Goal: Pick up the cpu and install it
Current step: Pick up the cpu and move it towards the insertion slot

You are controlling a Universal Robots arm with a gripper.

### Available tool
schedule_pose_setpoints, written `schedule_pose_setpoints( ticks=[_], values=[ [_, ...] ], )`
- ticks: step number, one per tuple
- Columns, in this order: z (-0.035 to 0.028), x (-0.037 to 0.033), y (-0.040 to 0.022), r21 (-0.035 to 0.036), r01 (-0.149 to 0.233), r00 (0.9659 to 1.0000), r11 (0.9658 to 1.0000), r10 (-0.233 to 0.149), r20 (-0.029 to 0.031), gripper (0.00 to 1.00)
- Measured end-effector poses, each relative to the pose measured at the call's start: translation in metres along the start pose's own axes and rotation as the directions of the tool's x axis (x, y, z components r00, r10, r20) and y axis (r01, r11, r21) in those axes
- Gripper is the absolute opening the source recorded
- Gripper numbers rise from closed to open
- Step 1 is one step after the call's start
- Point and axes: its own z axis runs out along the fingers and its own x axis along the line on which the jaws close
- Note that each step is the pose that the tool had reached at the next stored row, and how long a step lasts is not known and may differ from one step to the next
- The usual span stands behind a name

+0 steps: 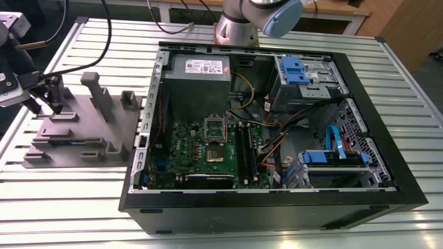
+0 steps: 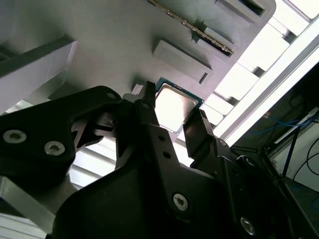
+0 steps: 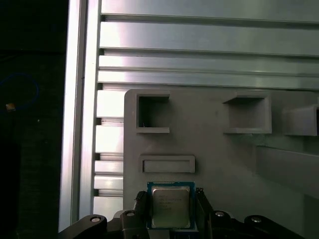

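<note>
The cpu (image 3: 171, 208) is held flat, silver top up, above the edge of the grey plastic fixture (image 1: 83, 140) at the exterior view's left, with the gripper (image 3: 171, 198) down around it. The fingers (image 2: 195, 124) are drawn in narrow against two opposite edges of the chip, a hold by the rim that likely spares the shiny lid. The fixture keeps parts squared and within reach: near the chip sits a shallow rectangular recess (image 3: 167, 164), beyond it two square pockets (image 3: 152, 113), and in another slot stands what looks like a memory stick (image 2: 192, 27) (seen edge-on). Well apart, on the slotted aluminium table (image 1: 69, 207), the open computer case (image 1: 277, 210) lies on its side so the motherboard (image 1: 187, 150) faces up. It holds the processor socket (image 1: 213, 154), a power supply (image 1: 197, 70) and blue drive brackets (image 1: 293, 70).
</note>
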Motion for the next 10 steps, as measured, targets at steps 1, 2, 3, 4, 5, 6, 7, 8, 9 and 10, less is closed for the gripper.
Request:
schedule_pose_setpoints(
  ticks=[1,2,3,4,5,6,7,8,9,10],
  values=[
    [-0.0013,0.0,0.0001,0.0,0.0,1.0,1.0,0.0,0.0,0.47],
    [-0.0027,-0.0001,0.0001,0.0,0.0,1.0,1.0,0.0,0.0,0.47],
    [-0.0043,-0.0001,0.0002,0.0,0.0,1.0,1.0,0.0,0.0,0.47],
    [-0.0062,-0.0001,0.0003,0.0,0.0,1.0,1.0,0.0,0.0,0.47],
    [-0.0078,-0.0002,0.0004,-0.0001,0.0,1.0,1.0,0.0,0.0001,0.47],
    [-0.0094,-0.0002,0.0005,0.0,0.0,1.0,1.0,0.0,0.0001,0.47],
    [-0.0113,-0.0002,0.0006,0.0,0.0,1.0,1.0,0.0,0.0001,0.47],
    [-0.0133,-0.0003,0.0006,0.0,0.0,1.0,1.0,0.0,0.0001,0.47],
    [-0.0152,-0.0003,0.0007,0.0,0.0,1.0,1.0,0.0,0.0001,0.47],
    [-0.0168,-0.0003,0.0008,-0.0001,0.0,1.0,1.0,0.0,0.0002,0.47]
  ],
)
